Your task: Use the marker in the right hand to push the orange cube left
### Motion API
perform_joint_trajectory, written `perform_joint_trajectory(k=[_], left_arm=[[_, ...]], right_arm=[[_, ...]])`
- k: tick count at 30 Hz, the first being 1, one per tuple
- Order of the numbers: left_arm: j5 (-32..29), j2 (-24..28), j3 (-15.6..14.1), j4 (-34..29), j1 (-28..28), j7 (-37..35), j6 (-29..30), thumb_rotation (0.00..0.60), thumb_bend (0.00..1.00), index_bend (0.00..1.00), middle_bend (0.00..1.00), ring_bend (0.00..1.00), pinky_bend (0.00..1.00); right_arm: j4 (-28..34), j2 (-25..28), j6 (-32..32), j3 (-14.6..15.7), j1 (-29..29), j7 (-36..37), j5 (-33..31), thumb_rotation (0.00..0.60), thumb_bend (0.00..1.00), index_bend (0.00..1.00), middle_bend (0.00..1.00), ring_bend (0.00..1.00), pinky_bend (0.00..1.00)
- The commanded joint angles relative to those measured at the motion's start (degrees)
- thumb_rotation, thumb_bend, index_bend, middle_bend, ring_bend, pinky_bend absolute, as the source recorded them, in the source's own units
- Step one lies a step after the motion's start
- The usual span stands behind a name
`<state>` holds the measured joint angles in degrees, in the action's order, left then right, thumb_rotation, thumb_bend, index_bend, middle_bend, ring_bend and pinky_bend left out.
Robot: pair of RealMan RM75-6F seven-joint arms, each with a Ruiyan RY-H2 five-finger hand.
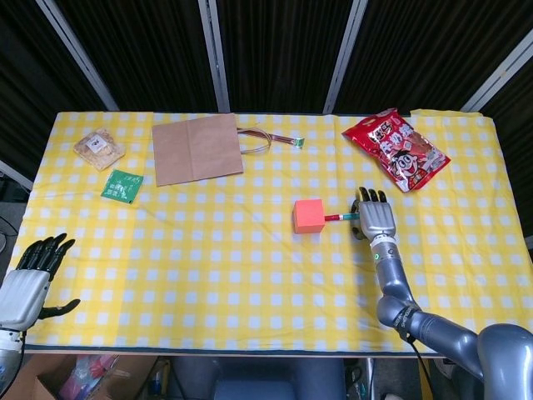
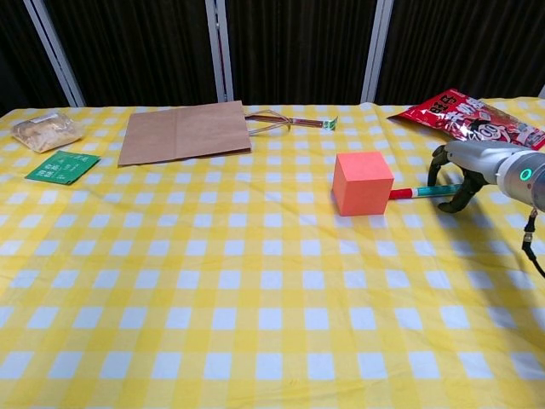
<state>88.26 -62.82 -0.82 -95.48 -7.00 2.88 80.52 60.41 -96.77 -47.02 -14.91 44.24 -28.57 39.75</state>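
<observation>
The orange cube [image 1: 308, 216] [image 2: 362, 182] stands on the yellow checked cloth right of the middle. A red and green marker [image 1: 337, 217] [image 2: 417, 192] lies almost level with the table, its red tip touching the cube's right face. My right hand [image 1: 376, 217] [image 2: 468, 170] is just right of the cube, with its fingers curled down around the marker's green end. My left hand [image 1: 29, 279] hangs at the table's near left corner, fingers spread and holding nothing; only the head view shows it.
A brown paper bag [image 1: 196, 148] [image 2: 183, 130] lies at the back left of centre. A red snack bag [image 1: 396, 149] [image 2: 464, 115] sits behind my right hand. A green packet [image 1: 122, 185] [image 2: 61, 167] and a biscuit packet [image 1: 98, 147] [image 2: 46, 130] lie far left.
</observation>
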Motion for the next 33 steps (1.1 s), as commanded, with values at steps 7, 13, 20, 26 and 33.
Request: perform_joint_trajectory(k=[7,13,20,26,33], left_arm=[[0.1,0.0,0.0,0.0,0.0,-0.4,0.2,0.6,0.0,0.0,0.0,0.0,0.0],[0.2,0.1,-0.1,0.0,0.0,-0.7,0.2,0.6,0.0,0.0,0.0,0.0,0.0],[0.1,0.1,-0.1,-0.1,0.0,-1.0,0.3,0.6,0.0,0.0,0.0,0.0,0.0],[0.1,0.0,0.0,-0.1,0.0,-1.0,0.4,0.6,0.0,0.0,0.0,0.0,0.0],[0.0,0.1,0.0,-0.2,0.0,-1.0,0.3,0.6,0.0,0.0,0.0,0.0,0.0]], right_arm=[[-0.6,-0.7,-0.7,0.1,-0.5,3.3,3.1,0.6,0.42,0.58,0.15,0.0,0.0],[0.4,-0.2,-1.6,0.0,-0.8,5.0,5.5,0.6,0.49,0.62,0.17,0.0,0.0],[2.6,1.3,-2.6,-0.5,-0.9,5.8,6.9,0.6,0.53,0.63,0.17,0.0,0.0],[5.5,3.6,-4.0,-1.5,-1.1,5.9,7.2,0.6,0.53,0.63,0.17,0.0,0.0],[7.8,6.0,-5.4,-2.2,-1.4,5.5,7.0,0.6,0.53,0.63,0.17,0.0,0.0]])
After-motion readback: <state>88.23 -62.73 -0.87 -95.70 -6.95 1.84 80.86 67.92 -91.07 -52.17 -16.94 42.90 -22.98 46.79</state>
